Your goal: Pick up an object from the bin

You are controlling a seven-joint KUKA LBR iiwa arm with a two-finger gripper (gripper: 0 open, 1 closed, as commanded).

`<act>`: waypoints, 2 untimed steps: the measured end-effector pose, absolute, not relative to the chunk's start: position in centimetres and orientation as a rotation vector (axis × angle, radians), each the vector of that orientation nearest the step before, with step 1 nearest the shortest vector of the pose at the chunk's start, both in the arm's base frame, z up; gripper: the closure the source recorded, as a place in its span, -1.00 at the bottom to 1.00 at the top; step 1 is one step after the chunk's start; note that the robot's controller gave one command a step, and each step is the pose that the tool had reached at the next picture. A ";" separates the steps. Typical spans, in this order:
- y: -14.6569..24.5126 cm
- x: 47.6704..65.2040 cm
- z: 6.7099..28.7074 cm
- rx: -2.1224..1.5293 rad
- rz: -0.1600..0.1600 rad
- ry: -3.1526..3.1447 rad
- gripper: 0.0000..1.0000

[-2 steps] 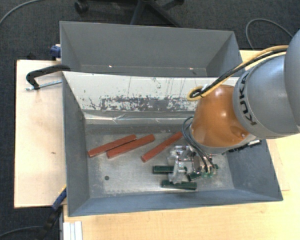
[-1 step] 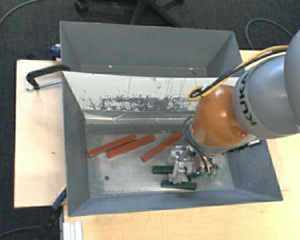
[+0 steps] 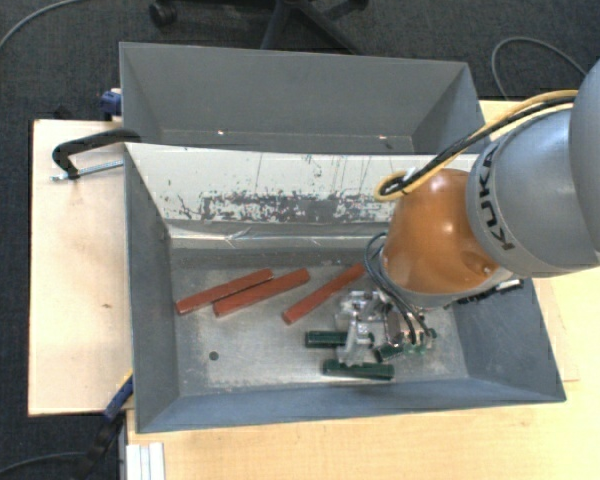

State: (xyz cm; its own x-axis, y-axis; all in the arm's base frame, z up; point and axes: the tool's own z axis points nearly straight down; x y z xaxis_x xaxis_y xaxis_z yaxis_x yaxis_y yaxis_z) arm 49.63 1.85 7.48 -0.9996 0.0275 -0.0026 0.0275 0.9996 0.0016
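Observation:
My gripper (image 3: 367,326) is low over the bin floor at the front right, under the orange wrist cover. Two dark green bars lie right by it: one (image 3: 323,339) pokes out to its left, and the other (image 3: 360,371) lies flat just in front of it. Whether either bar is gripped is hidden by the metal parts. A red-brown stick (image 3: 323,295) lies slanted just behind and left of the gripper, its right end stopping just short of the wrist cover.
Two more red-brown sticks (image 3: 225,291) (image 3: 262,293) lie side by side, slanted, on the floor left of centre. The arm comes in from the right over the bin's right wall.

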 end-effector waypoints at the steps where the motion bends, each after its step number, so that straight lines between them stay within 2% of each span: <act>1: 1.9 49.5 8.2 0.043 0.002 3.143 1.00; 2: 1.9 49.4 10.2 0.043 0.002 3.144 1.00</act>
